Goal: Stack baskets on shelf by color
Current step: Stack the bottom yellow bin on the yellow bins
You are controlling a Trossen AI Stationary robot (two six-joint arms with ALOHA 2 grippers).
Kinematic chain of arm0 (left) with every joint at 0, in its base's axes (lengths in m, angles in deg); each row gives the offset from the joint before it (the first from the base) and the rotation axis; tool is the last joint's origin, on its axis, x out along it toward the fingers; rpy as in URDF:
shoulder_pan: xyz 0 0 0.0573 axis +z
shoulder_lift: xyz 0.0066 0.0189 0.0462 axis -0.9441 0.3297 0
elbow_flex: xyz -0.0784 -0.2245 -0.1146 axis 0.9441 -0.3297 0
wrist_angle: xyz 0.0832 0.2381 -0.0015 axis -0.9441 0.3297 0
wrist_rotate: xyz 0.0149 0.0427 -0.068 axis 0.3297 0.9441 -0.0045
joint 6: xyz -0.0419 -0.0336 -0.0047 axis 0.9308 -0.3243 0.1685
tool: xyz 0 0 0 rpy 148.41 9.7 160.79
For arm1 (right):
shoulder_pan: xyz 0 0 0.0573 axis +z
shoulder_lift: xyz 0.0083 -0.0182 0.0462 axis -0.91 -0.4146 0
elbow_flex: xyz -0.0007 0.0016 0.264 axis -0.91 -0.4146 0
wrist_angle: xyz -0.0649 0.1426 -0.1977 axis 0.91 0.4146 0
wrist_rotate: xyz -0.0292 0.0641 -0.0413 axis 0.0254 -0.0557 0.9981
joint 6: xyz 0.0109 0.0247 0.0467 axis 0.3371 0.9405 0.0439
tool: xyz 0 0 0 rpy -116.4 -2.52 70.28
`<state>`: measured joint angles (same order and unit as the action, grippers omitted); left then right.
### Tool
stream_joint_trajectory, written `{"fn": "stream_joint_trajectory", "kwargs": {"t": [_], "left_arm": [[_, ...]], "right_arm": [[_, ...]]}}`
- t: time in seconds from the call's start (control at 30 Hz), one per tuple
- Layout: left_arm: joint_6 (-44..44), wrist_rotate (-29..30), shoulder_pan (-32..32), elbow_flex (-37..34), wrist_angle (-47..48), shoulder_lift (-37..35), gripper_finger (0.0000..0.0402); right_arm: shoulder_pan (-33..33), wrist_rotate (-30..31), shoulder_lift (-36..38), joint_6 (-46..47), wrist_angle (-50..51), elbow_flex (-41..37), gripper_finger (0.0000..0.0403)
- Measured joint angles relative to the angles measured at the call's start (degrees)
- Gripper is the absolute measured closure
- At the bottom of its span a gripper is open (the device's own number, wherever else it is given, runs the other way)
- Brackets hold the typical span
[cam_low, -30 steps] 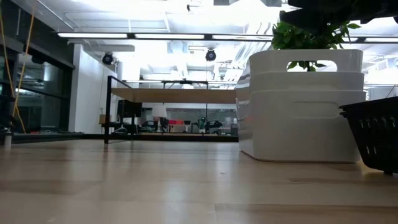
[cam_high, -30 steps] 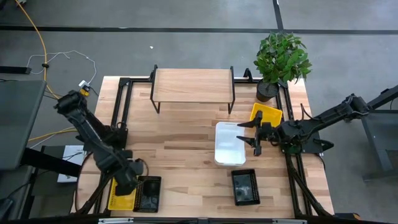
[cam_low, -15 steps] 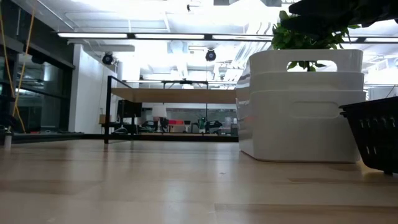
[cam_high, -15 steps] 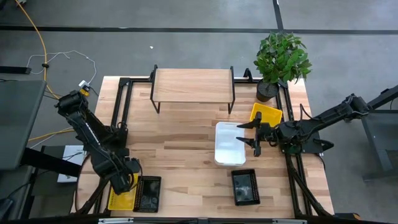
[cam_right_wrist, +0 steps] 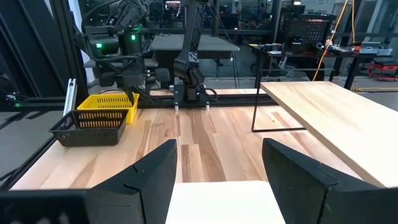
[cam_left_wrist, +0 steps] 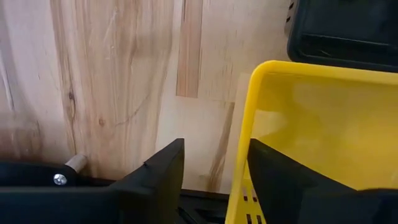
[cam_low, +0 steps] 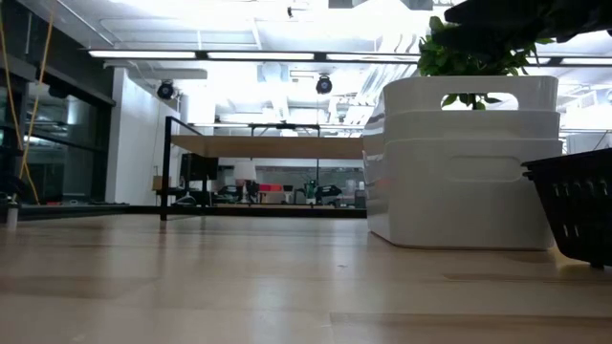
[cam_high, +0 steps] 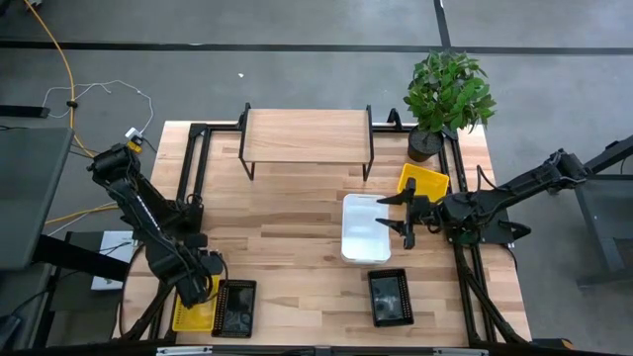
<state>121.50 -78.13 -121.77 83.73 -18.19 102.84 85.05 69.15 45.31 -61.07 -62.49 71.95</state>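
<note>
Left gripper (cam_left_wrist: 211,165) jaws narrowed since a second ago, straddling yellow basket (cam_left_wrist: 311,143) wall: grasp judged underway. Right gripper (cam_high: 406,210) jaws spread over white basket (cam_high: 361,227).

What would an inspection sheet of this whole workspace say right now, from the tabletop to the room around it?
Surface: light wood table, bare in the middle.
Job's things: shelf with nothing on top; white baskets nested near the centre; yellow basket by the plant; black basket at the front; second yellow basket and second black basket side by side at the front left.
Clutter: potted plant at the back right corner.
Grippers: left gripper straddling the second yellow basket's wall, one finger inside, one outside; right gripper open over the white baskets' rim.
Cables: yellow cable on the floor, left.
Surroundings: grey floor, lit workshop behind.
</note>
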Motion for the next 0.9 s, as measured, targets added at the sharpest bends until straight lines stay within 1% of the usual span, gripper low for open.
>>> {"fn": "stream_joint_trajectory", "kwargs": {"t": [0.17, 0.43, 0.57, 0.67, 0.8, 0.9], "left_arm": [[-1.42, -0.01, 0.00, 0.00, 0.03, 0.00, 0.0296], [-3.09, -0.01, 0.00, 0.00, 0.11, -0.05, 0.0391], [-3.51, -0.38, 0.69, 0.33, 0.22, -0.07, 0.0393], [-4.64, -0.68, 1.74, 2.18, 1.56, -0.26, 0.0398], [-7.69, -0.59, 3.75, 7.03, 5.78, -0.61, 0.0399], [-9.44, 0.07, 5.38, 12.30, 12.52, -0.61, 0.0400]], "right_arm": [[0.00, 0.02, 0.00, -0.01, 0.85, 0.00, 0.0179], [-0.01, 0.04, 0.00, -0.01, 0.86, 0.00, 0.0179], [-0.01, 0.04, 0.00, -0.01, 0.86, 0.00, 0.0179], [-0.01, 0.04, 0.00, -0.01, 0.86, 0.00, 0.0179], [0.00, 0.07, 0.00, -0.01, 0.86, 0.00, 0.0179], [0.00, 0.07, 0.00, -0.03, 0.86, 0.00, 0.0179]]}}
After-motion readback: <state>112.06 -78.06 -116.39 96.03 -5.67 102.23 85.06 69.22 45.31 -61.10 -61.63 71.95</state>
